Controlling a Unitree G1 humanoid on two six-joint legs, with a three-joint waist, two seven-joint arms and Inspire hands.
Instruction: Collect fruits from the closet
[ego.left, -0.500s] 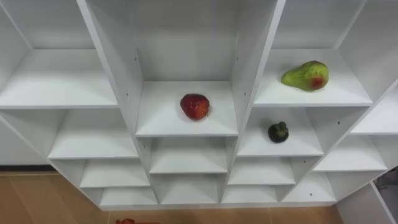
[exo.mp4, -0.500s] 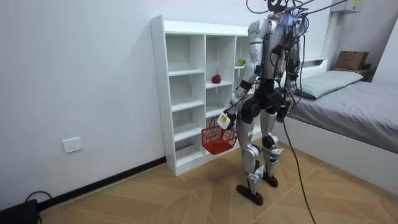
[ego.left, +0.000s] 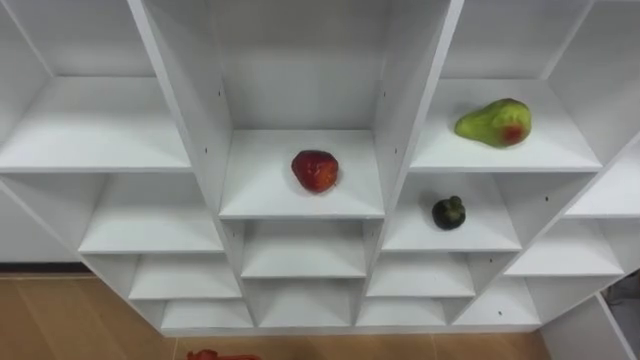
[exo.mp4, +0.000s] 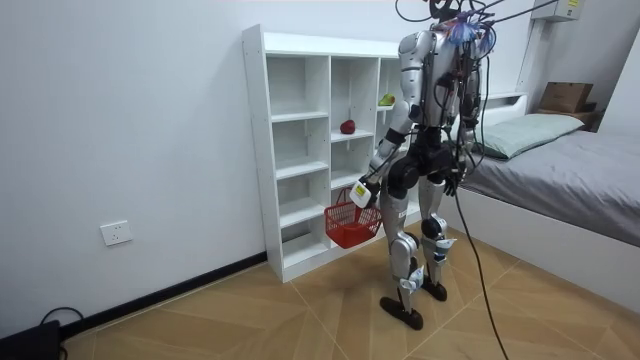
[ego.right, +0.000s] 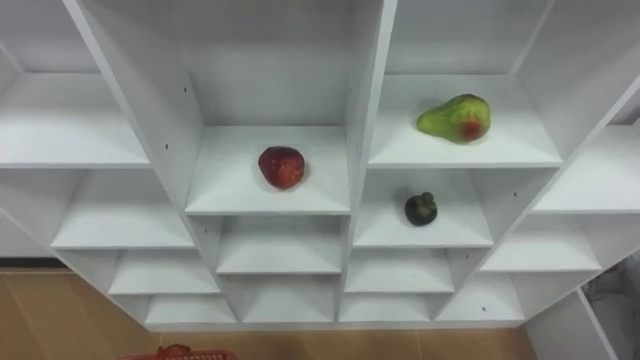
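A red fruit (ego.left: 315, 171) lies on a shelf in the white closet's second column from the left. On the third column's upper shelf rests a green fruit with a red patch (ego.left: 494, 122). One shelf lower sits a small dark green fruit (ego.left: 448, 212). In the room view I stand facing the closet, and my left hand (exo.mp4: 362, 193) hangs low, shut on the handle of a red basket (exo.mp4: 350, 225). The basket's rim (ego.right: 180, 352) peeks in at the bottom edge of the eye views. My right hand (exo.mp4: 453, 183) hangs by my hip.
The closet has four columns of open shelves, and its other compartments hold nothing. Wooden floor (ego.left: 60, 320) lies below it. A bed (exo.mp4: 560, 160) stands at the room view's right, to my right.
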